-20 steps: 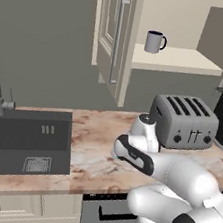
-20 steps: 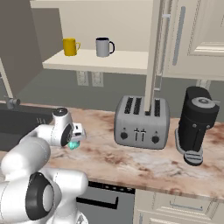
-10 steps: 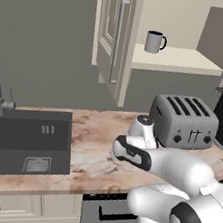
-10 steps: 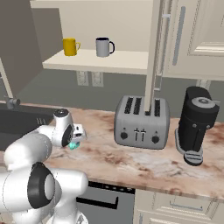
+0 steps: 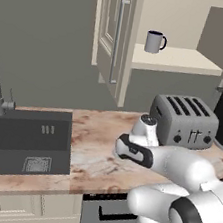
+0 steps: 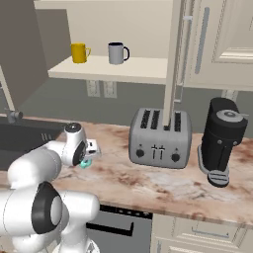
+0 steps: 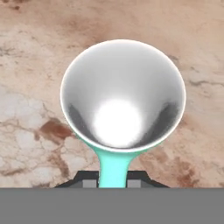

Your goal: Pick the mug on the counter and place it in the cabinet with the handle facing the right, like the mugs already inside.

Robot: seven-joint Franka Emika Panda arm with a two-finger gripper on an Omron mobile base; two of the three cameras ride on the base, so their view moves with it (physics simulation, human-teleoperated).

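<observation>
End effector: we see its two dark fingertips (image 7: 89, 181) at 6 o'clock in the hand view, one on each side of the mug's handle (image 7: 113, 168). We cannot tell whether they press on the handle or stand apart from it. In the right base view the end effector (image 6: 88, 159) sits low over the desk, behind the arm's white wrist.

Mug: we look straight down into the teal-green mug (image 7: 122, 98) from the hand view. It stands upright on the desk, white inside, its teal handle pointing to 6 o'clock toward the fingertips. In the right base view a sliver of teal (image 6: 85, 163) shows beside the wrist.

Desk: a reddish-brown and cream marbled slab (image 6: 148, 178), seen all around the mug in the hand view (image 7: 35, 109).

Toaster: a grey four-slot toaster (image 6: 159, 138) stands at 3 o'clock of the mug in the right base view, well apart from it.

Coffee grinder: a dark machine (image 6: 221, 141) stands at 3 o'clock of the toaster.

Sink: a dark basin (image 5: 23, 143) lies at 9 o'clock of the arm in the left base view.

Cabinet: the cream door (image 5: 116, 38) stands open. On the pale shelf (image 6: 113, 69) we see a grey mug (image 6: 117, 53) and a yellow mug (image 6: 79, 52).
</observation>
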